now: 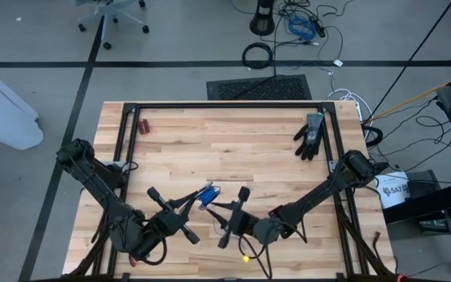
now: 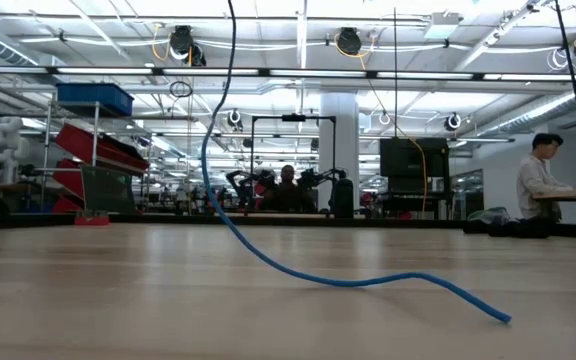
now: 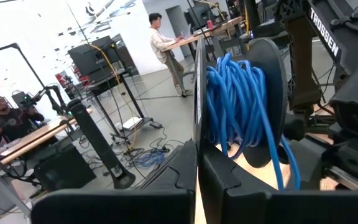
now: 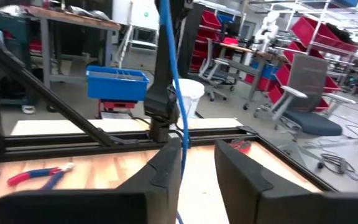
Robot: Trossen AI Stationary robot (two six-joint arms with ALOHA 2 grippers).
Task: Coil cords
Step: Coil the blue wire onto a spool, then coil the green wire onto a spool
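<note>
Left gripper [image 1: 196, 201] clamped on blue cord coil [image 3: 241, 102]; right gripper [image 1: 239, 205] part-open, cord seemingly running between its fingers.

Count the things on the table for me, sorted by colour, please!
Blue: 1, the blue cord, wound on a reel
Black: 1, the glove
Red: 2, the red-and-blue-handled pliers and another red object
Total: 4
</note>
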